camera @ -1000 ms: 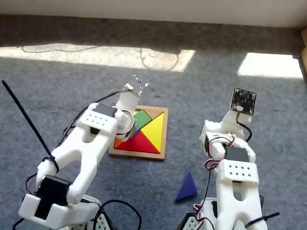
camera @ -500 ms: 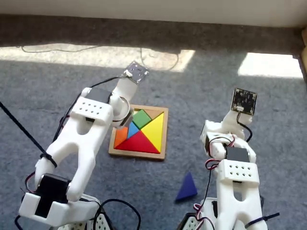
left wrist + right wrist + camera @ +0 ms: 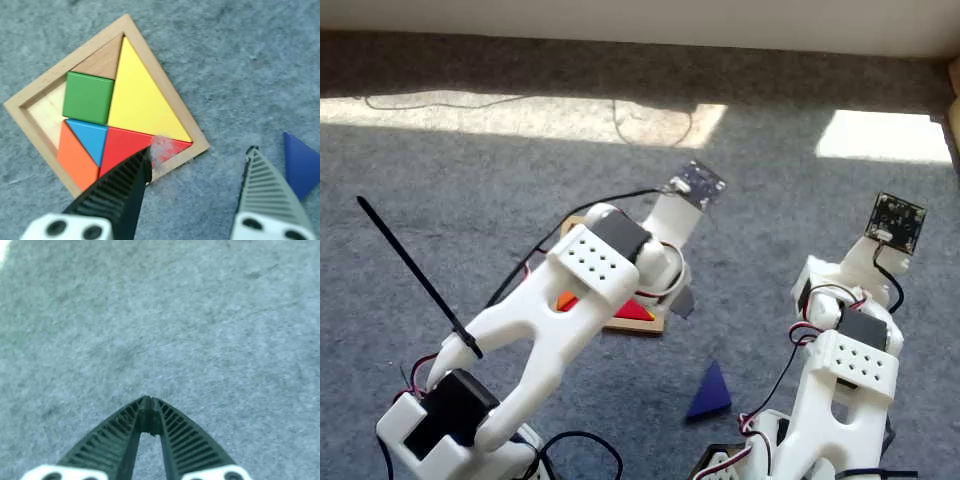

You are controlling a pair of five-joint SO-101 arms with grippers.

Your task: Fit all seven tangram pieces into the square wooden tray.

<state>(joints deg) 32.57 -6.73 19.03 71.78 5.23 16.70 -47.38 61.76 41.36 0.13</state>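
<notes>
Two arms stand over a grey carpet (image 3: 470, 170). The left arm (image 3: 585, 300) leans across the square wooden tray (image 3: 162, 82). Its tool (image 3: 199, 152) is spread wide and grips nothing. One fingertip (image 3: 141, 164) hangs over the tray's edge at the red triangle (image 3: 125, 146), and the other is above the carpet near the dark blue triangle (image 3: 302, 162). The right arm (image 3: 845, 365) holds its tool (image 3: 150, 402) closed, tips together and empty, above the carpet.

One tray holds six coloured pieces:
- one yellow triangle (image 3: 142, 105)
- one red triangle
- one green square (image 3: 88, 97)
- one orange piece (image 3: 75, 157)
- one light blue triangle (image 3: 90, 135)
- one brown triangle

One dark blue triangle lies outside the tray on the carpet.
</notes>
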